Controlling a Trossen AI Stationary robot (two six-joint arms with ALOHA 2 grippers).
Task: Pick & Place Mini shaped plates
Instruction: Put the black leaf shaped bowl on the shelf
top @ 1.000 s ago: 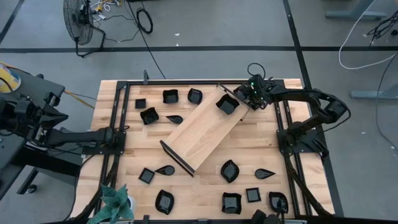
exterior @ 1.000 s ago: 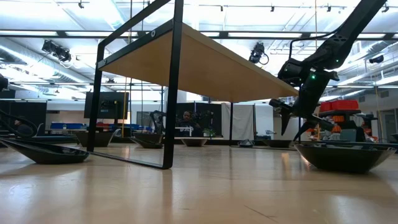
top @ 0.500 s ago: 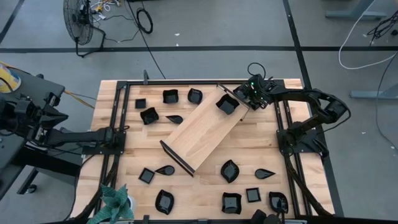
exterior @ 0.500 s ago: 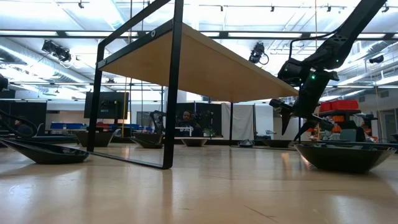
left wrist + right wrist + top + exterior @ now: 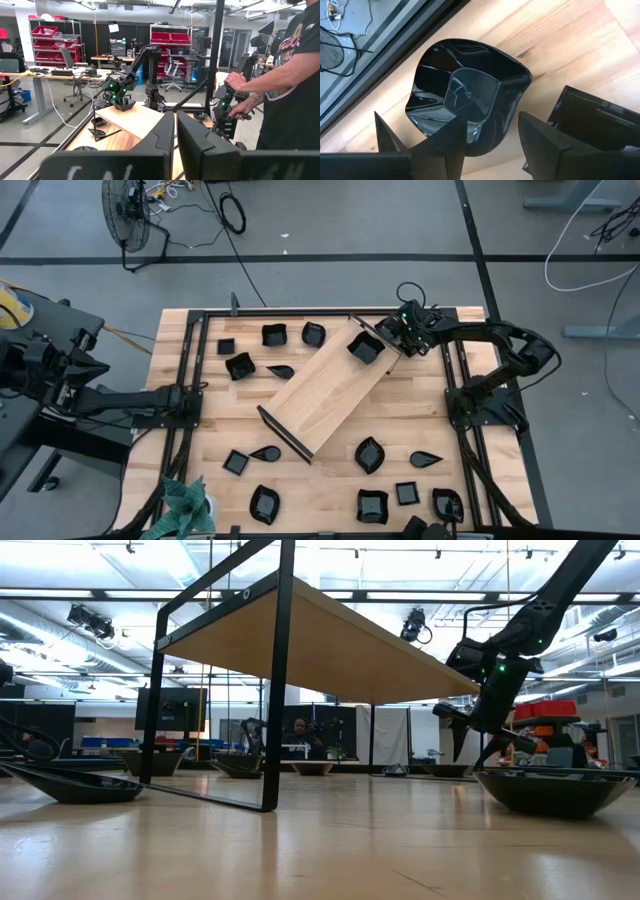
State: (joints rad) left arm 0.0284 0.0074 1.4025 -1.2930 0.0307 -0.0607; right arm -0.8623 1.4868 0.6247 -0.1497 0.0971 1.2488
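right gripper (image 5: pixel 392 338) fingers apart over plate (image 5: pixel 366 348) on table beside tray (image 5: pixel 330 387) end, upper right of centre | left gripper (image 5: pixel 175 131) fingers together, parked frame left | other plates scattered on surface (image 5: pixel 420 420)

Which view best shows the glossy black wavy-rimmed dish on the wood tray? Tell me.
The high view: the glossy black wavy-rimmed dish shows whole on the tray, just beside the open right gripper. The right wrist view shows another dish, the left wrist view this one distant; the low view hides it.
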